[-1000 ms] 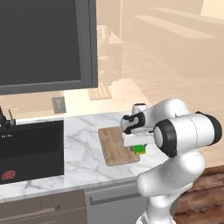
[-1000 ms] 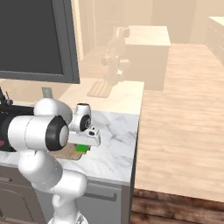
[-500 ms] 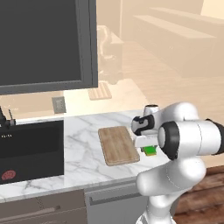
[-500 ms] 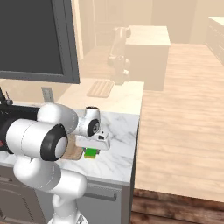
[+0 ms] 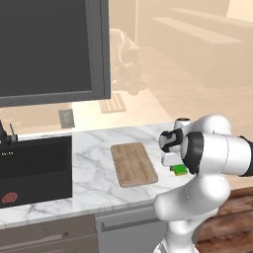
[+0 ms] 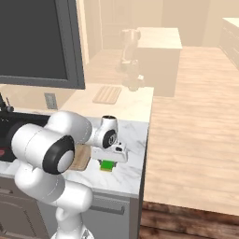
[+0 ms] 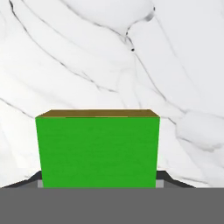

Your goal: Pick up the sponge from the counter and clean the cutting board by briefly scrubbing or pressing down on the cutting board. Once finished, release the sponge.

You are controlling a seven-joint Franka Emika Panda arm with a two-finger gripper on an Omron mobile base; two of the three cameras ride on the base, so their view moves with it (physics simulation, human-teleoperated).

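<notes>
1. Hand view is dominated by the sponge (image 7: 97, 148), a bright green face with a thin yellowish-brown layer along its far edge, seated between the dark fingertips at 6 o'clock; the jaws are judged closed on it

2. Behind the sponge in that view, veined white counter (image 7: 166, 65) is seen, with no wood under it, so the sponge is judged to be held above bare marble and not above the board

3. Left base view places the gripper (image 5: 176, 167) at about 3 o'clock of the cutting board (image 5: 133, 163), just beside its edge, with a sliver of green showing below the hand

4. Right base view confirms this: the sponge (image 6: 108, 165) hangs under the gripper (image 6: 109, 161) near the counter's front corner, and the cutting board (image 6: 81, 157) is largely hidden behind the arm's elbow, only one end being visible

5. Whether the sponge is touching the marble or lifted clear cannot be told from these views

6. The scrubbing step is judged done

7. If the hand is pressed down here, marble would be wiped instead of wood, because the sponge sits off the board

8. If the sponge is dragged sideways while low, it could catch the board's rim and be twisted in the grip or push the board toward the cooktop

9. A release at this spot, close to the counter's edge, could let the sponge tumble off
</notes>
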